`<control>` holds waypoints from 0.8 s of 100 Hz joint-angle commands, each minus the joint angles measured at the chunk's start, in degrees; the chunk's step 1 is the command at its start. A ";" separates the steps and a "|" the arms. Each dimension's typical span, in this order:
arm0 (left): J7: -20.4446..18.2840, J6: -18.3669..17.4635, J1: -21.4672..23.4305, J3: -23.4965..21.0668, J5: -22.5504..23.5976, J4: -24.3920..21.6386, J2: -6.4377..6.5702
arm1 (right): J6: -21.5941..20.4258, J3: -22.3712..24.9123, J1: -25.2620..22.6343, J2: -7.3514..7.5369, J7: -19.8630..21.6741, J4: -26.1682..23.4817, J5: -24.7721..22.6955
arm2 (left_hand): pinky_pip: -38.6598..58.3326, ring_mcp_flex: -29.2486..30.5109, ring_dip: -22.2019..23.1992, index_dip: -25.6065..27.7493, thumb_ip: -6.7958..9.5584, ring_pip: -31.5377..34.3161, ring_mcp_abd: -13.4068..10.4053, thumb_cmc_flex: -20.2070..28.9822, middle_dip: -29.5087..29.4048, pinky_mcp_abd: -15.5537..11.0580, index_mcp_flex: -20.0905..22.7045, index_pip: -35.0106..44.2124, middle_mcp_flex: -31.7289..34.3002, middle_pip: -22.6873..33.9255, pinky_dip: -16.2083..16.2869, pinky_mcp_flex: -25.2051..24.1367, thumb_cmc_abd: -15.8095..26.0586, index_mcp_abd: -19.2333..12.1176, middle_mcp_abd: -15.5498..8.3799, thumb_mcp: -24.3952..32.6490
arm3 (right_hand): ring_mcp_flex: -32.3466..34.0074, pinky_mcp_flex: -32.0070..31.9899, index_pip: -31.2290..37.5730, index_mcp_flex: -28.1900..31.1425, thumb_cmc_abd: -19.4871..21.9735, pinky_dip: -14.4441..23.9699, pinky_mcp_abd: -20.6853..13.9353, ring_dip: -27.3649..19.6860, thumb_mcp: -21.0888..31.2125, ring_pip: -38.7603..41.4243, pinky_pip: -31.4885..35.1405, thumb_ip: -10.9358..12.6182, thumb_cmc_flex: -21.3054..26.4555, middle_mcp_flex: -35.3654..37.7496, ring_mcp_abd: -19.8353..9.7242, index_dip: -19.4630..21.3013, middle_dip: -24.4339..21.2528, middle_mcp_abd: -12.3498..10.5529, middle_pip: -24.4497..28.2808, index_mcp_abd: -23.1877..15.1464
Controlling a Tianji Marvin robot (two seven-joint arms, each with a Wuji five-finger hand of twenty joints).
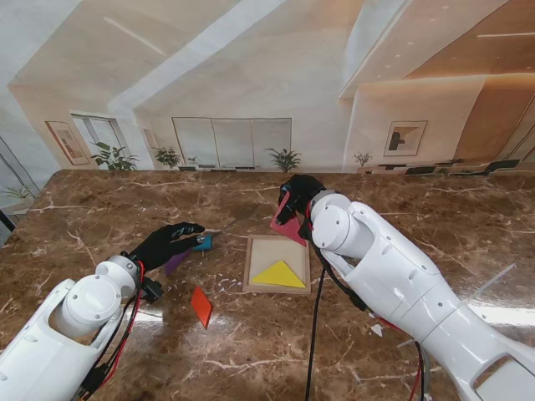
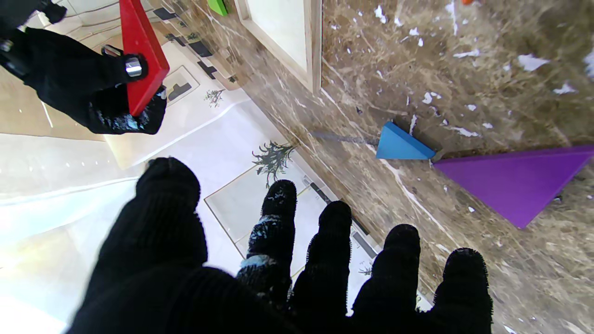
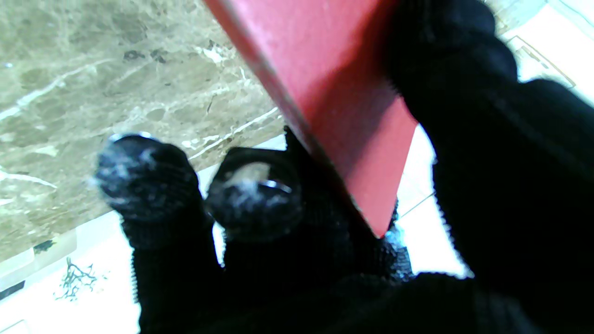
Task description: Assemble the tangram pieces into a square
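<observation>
A wooden tray (image 1: 261,251) lies mid-table with a yellow triangle (image 1: 279,274) in its near part. My right hand (image 1: 297,197) hovers just beyond the tray's far right corner, shut on a large red triangle (image 1: 287,228) that shows pinched between thumb and fingers in the right wrist view (image 3: 334,106). My left hand (image 1: 165,242) is open, fingers spread, over a purple triangle (image 1: 175,262) and beside a small blue triangle (image 1: 203,243). An orange piece (image 1: 201,306) lies nearer to me. The left wrist view shows the blue triangle (image 2: 401,144), purple triangle (image 2: 515,181) and the red triangle (image 2: 139,51).
The brown marble table (image 1: 100,217) stretches wide to both sides. A small green piece (image 2: 217,6) shows near the tray's far side in the left wrist view. A black cable (image 1: 313,334) hangs from my right arm, nearer to me than the tray.
</observation>
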 commanded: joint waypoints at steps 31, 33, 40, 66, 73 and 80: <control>-1.29 1.15 0.82 -0.19 0.55 -1.14 0.43 | -4.98 -4.36 1.50 -1.01 2.09 6.04 1.30 | -1.79 -0.44 -0.60 -1.20 1.24 -1.27 -0.95 1.94 -0.26 -1.25 -0.11 -0.54 0.68 -0.12 1.30 -0.79 1.72 -1.21 -0.32 -1.55 | -1.29 0.23 5.24 2.09 4.73 0.42 0.62 0.12 3.19 1.60 1.84 4.03 2.96 4.52 -4.68 2.21 0.40 0.66 4.08 -2.08; -1.39 1.29 0.80 -0.18 0.57 -1.18 0.45 | -5.26 -4.58 1.64 -1.06 2.15 6.43 1.37 | -1.79 -0.40 -0.60 -1.19 1.24 -1.26 -0.96 1.95 -0.26 -1.25 -0.11 -0.54 0.67 -0.12 1.30 -0.79 1.69 -1.18 -0.26 -1.54 | -1.30 0.05 5.32 2.04 4.74 0.46 0.51 0.10 3.19 1.58 1.82 4.04 2.93 4.55 -4.67 2.21 0.44 0.56 4.05 -2.18; -1.73 1.77 0.72 -0.09 0.68 -1.35 0.52 | -6.50 -5.26 2.17 -1.33 2.27 7.90 1.95 | -1.78 -0.39 -0.59 -1.19 1.24 -1.24 -1.00 1.97 -0.27 -1.26 -0.08 -0.52 0.60 -0.14 1.31 -0.77 1.70 -1.12 -0.24 -1.53 | -1.31 -0.45 5.38 1.77 5.07 0.59 0.29 -0.03 3.22 1.42 1.80 4.11 2.94 4.53 -4.37 2.15 0.43 0.46 3.80 -2.26; -2.46 3.10 0.20 0.78 0.74 -1.29 0.64 | -6.31 -7.27 3.72 -2.68 1.73 11.86 3.44 | -1.78 -0.44 -0.59 -1.17 1.24 -1.26 -1.02 1.93 -0.26 -1.27 -0.10 -0.47 0.59 -0.11 1.31 -0.77 1.76 -1.16 -0.24 -1.52 | -1.29 -0.82 5.85 1.47 5.25 0.92 0.06 -0.20 3.02 1.41 1.84 4.13 2.81 4.62 -4.22 2.02 0.68 0.42 3.54 -2.37; -2.58 3.24 0.05 0.98 0.68 -1.08 0.65 | -4.20 -7.59 3.86 -3.34 0.91 12.51 4.08 | -1.77 -0.42 -0.58 -1.18 1.23 -1.24 -1.04 1.91 -0.26 -1.23 -0.12 -0.48 0.58 -0.11 1.31 -0.75 1.78 -1.12 -0.23 -1.54 | -1.29 -0.86 5.91 1.54 5.20 1.02 0.13 -0.19 3.04 1.51 1.91 4.15 2.91 4.66 -4.18 1.92 0.76 0.55 3.57 -2.12; -2.79 3.35 -0.08 1.08 0.59 -0.86 0.68 | -2.50 -8.04 3.95 -3.87 0.31 13.09 4.40 | -1.77 -0.41 -0.58 -1.17 1.23 -1.24 -1.02 1.93 -0.26 -1.23 -0.12 -0.47 0.54 -0.11 1.32 -0.75 1.78 -1.18 -0.17 -1.52 | -1.29 -0.91 5.97 1.61 5.13 1.16 0.18 -0.21 3.01 1.56 2.06 4.12 2.84 4.74 -4.25 1.82 0.82 0.58 3.60 -2.01</control>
